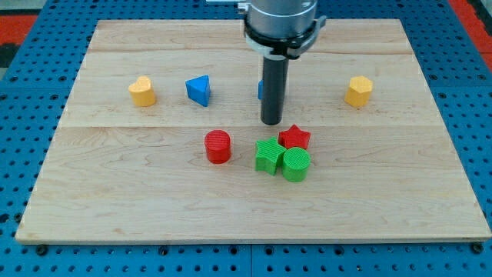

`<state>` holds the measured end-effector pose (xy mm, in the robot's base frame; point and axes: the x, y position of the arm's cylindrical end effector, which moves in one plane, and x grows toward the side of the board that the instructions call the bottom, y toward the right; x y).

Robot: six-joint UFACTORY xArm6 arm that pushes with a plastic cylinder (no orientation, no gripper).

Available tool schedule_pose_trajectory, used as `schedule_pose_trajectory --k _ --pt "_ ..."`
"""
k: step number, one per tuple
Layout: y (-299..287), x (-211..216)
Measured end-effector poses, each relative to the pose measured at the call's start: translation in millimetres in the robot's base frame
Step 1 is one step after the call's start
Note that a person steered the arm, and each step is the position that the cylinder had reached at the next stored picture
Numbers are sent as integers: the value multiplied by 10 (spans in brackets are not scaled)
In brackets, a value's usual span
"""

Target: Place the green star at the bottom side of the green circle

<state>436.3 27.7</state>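
The green star [267,156] lies near the board's middle, touching the left side of the green circle [296,164]. The red star [294,138] sits just above the green circle, touching both. My tip [270,122] stands just above the green star and to the left of the red star, a small gap away from each.
A red cylinder [218,146] sits left of the green star. A yellow heart [142,91] and a blue triangle [199,90] lie at upper left. A blue block [262,88] is mostly hidden behind the rod. A yellow hexagon [358,91] lies at upper right.
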Motion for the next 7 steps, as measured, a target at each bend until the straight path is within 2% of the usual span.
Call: schedule_pose_trajectory --k 3,5,6,7 --pt "-51 814" --pt "-473 1146" --pt "-494 1313" --pt "-683 1614"
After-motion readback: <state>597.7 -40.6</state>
